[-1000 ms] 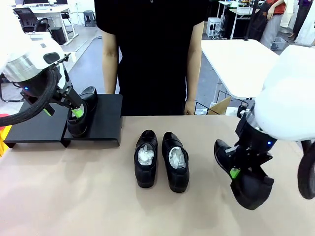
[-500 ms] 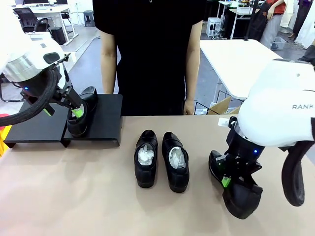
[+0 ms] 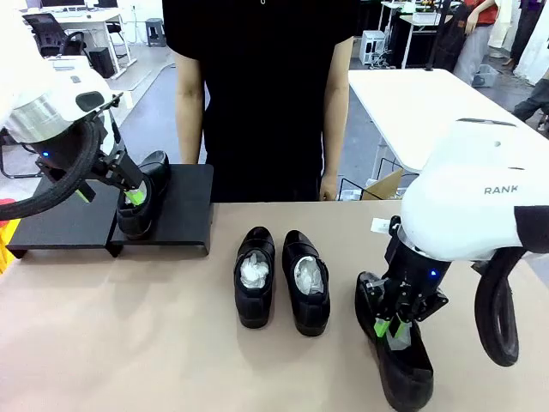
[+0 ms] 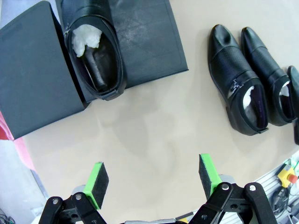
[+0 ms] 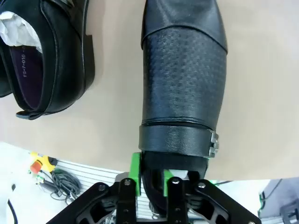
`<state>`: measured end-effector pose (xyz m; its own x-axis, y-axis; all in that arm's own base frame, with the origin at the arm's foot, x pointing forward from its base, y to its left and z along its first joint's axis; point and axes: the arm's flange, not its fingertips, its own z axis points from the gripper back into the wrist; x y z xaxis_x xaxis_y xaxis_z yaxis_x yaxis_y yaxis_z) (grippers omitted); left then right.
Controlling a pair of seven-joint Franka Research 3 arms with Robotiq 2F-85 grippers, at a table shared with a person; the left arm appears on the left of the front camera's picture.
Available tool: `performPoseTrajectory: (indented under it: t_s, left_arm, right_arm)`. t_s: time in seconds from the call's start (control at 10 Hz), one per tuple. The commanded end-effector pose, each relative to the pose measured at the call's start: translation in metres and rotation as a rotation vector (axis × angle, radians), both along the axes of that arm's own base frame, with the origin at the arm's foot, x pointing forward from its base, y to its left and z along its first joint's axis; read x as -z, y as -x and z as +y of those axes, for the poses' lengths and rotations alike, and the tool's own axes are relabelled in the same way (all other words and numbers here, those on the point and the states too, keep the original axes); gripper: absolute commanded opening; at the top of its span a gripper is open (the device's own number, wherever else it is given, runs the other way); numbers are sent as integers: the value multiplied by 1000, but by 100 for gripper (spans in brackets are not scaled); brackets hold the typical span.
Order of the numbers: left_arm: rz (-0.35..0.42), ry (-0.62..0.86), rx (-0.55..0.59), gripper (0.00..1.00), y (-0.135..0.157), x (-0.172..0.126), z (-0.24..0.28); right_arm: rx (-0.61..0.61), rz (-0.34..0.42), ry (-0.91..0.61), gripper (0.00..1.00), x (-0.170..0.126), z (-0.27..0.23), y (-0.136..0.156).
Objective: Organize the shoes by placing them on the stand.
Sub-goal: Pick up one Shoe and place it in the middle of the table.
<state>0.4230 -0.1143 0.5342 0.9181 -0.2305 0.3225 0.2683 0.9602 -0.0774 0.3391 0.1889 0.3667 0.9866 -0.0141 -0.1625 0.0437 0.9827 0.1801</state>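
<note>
While one shoe (image 3: 137, 206) sits on the stand (image 3: 184, 219), below the wide-open left gripper (image 4: 152, 163), a pair (image 3: 304, 283) and a fourth shoe (image 5: 182, 74) lie on the bench (image 3: 129, 326). The right gripper (image 5: 150, 172) straddles the fourth shoe's heel rim; whether it clamps it or is letting it go I cannot tell. Next, I'd say, comes an opening of the fingers, with the shoe left where it is. The right wrist view shows both pads at the rim; the front view shows the stand well apart.

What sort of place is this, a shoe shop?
More likely a robotics lab or workshop than a shop: white robot arms handle the dress shoes, an emergency-stop button sits at the table edge, and office desks and chairs stand behind.
</note>
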Motion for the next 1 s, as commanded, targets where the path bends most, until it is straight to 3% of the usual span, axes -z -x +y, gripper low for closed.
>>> performPoseTrajectory:
  t_s: [0.0,0.1,0.2,0.3,0.5,0.6,0.9]
  left_arm:
    - [-9,12,-14,100,1,0,-1]
    - [-9,12,-14,100,1,0,-1]
    - [-9,12,-14,100,1,0,-1]
    - [-9,12,-14,100,1,0,-1]
    - [-9,12,-14,100,1,0,-1]
    - [-9,12,-14,100,1,0,-1]
    - [-9,12,-14,100,1,0,-1]
  right_arm:
    - [12,-17,-23,77,-1,7,-4]
    - [5,-17,-24,94,-2,7,-3]
    - [1,-21,-39,100,-6,5,0]
    - [-9,-35,-51,100,-14,2,4]
    - [-91,18,-39,100,-27,-6,9]
    - [-7,-24,-11,100,-13,0,1]
    - [-7,-24,-11,100,-13,0,1]
